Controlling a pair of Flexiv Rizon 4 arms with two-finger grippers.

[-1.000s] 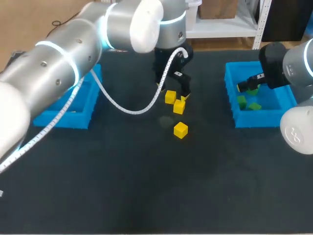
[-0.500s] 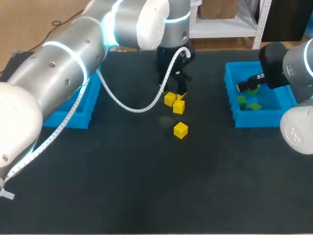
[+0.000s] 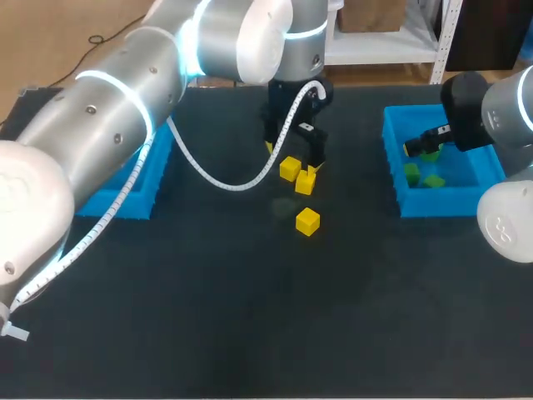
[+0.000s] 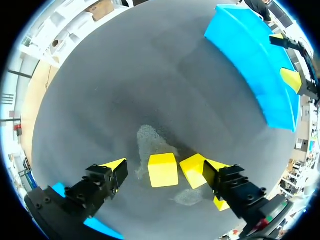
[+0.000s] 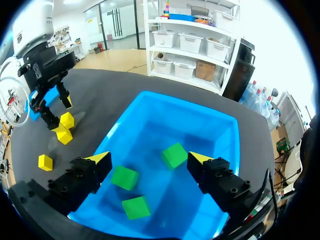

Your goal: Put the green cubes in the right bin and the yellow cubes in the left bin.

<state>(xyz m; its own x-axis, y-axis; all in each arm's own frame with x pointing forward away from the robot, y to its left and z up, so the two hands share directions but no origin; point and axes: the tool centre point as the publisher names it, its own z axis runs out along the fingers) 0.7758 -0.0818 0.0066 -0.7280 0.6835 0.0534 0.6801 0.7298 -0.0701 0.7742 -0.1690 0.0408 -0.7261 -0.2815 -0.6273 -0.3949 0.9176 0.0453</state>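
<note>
Two yellow cubes sit side by side mid-table: one lies between the fingers of my left gripper, the other against its one finger. The jaws are open and wide; neither cube is gripped. A third yellow cube lies nearer the front. My right gripper hangs open above the right bin, which holds three green cubes.
The blue left bin stands at the table's left, mostly hidden under my left arm. Dark tabletop stretches across the front.
My left gripper has stayed spread wide over the yellow cubes. The cubes have hardly shifted. The right arm is still.
</note>
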